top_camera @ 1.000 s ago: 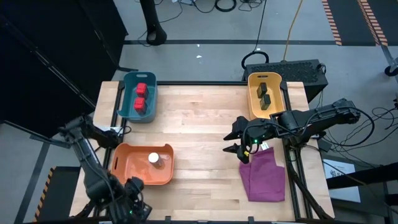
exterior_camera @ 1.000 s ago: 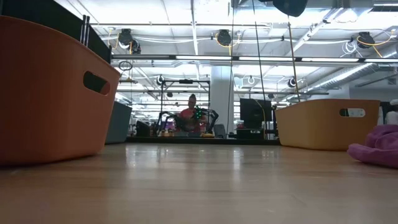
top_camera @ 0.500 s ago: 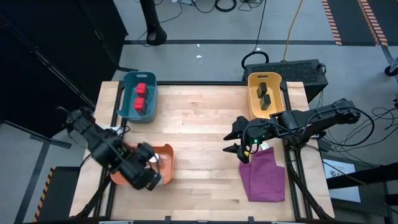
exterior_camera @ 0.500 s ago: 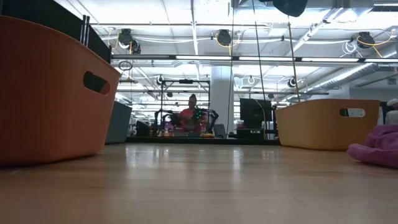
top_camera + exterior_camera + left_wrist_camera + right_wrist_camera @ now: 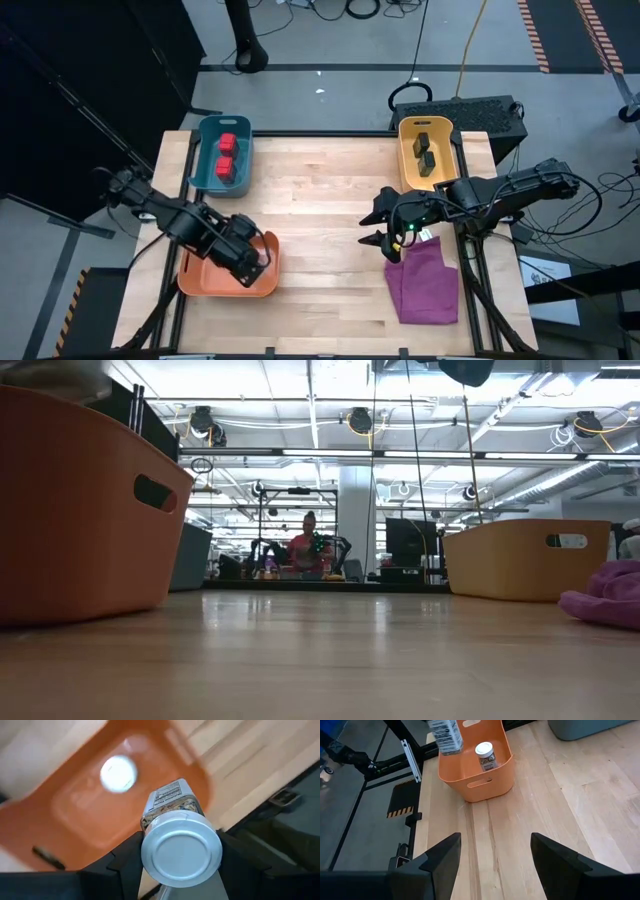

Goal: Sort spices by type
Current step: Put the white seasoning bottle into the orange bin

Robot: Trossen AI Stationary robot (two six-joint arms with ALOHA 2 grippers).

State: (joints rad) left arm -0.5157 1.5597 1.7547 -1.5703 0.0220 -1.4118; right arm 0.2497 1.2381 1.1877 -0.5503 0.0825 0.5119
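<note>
Six containers: you have five of them binned already and the sixth in the air.
Red pair: two red boxes (image 5: 225, 150) lie in the teal bin (image 5: 206, 172) at the far left of the table (image 5: 320, 200).
Grey pair: two dark grey boxes (image 5: 424, 150) lie in the yellow bin (image 5: 404, 158) at the far right.
First jar: one clear jar with a white lid (image 5: 485, 755) stands upright inside the orange bin (image 5: 485, 782).
Second jar: the held jar (image 5: 175, 832) hangs over the orange bin, lid toward the wrist camera.
Left gripper (image 5: 245, 256): its fingers are clamped on the held jar's sides, above the orange bin.
Right gripper (image 5: 495, 855): its fingers stand apart and empty, waiting over bare wood just beside the purple cloth (image 5: 424, 285).
Step in hand, as you might judge it: lowering the last jar in beside its twin.
Risk one: the jar is still well above the bin, so if you let go here it may catch the rim and tip out onto the table.
Risk two: come down too near the standing jar and you could knock it over.
Risk three: it hangs nearly upright, but a release from this height could still leave it lying flat.
</note>
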